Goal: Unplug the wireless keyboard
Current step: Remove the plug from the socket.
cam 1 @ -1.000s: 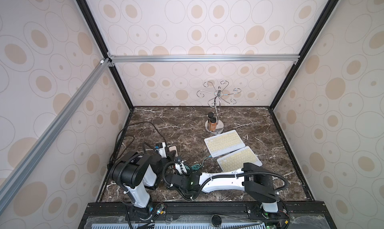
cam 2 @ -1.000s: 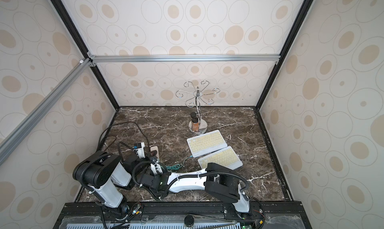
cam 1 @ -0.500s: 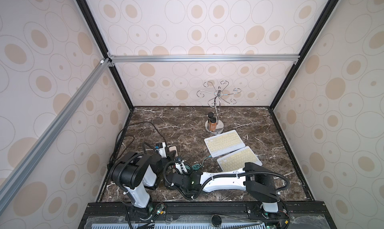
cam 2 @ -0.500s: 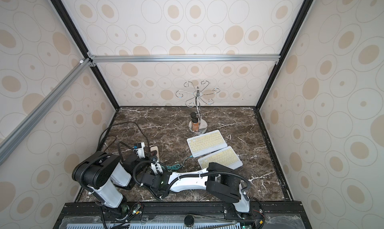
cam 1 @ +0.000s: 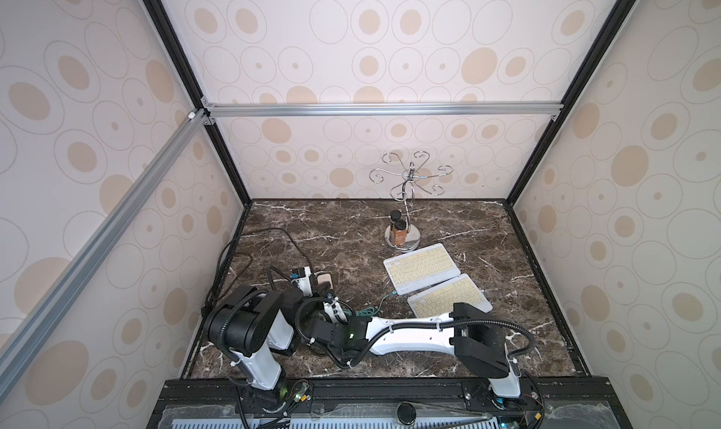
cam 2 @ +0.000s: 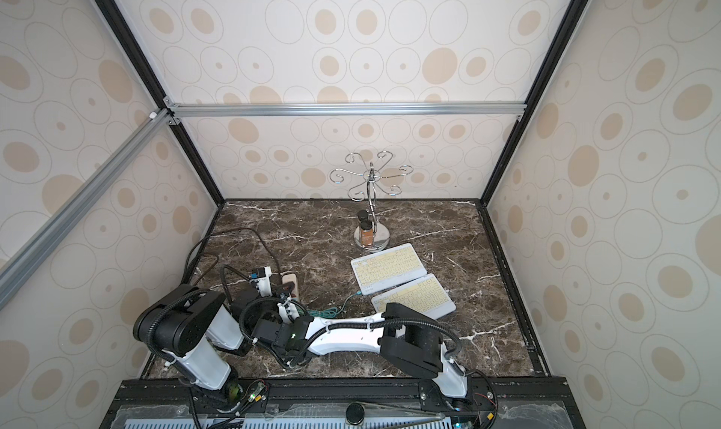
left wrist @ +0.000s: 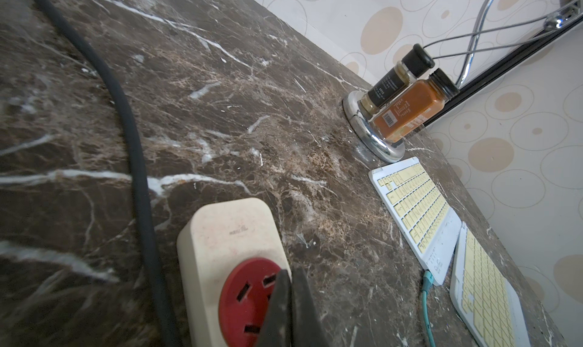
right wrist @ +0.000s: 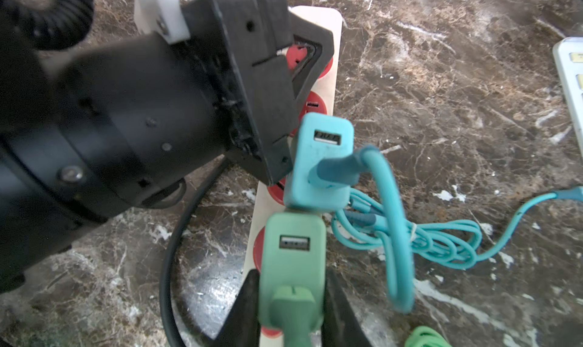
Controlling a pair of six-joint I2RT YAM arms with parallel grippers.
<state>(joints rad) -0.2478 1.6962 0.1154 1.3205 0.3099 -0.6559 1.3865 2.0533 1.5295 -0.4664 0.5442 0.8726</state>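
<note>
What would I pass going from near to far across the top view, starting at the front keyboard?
Nearer keyboard → farther keyboard → orange spice bottle → dark-capped bottle → wallpapered back wall.

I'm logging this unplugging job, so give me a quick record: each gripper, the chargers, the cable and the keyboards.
Right gripper: shut on the green charger, a finger on either side
Left gripper: shut, empty, tips at the power strip's end socket
Green charger: appears plugged into the strip
Teal charger: plugged in next to it; its teal cable reaches the far keyboard
Near keyboard: beside it, partly hidden by the right arm
</note>
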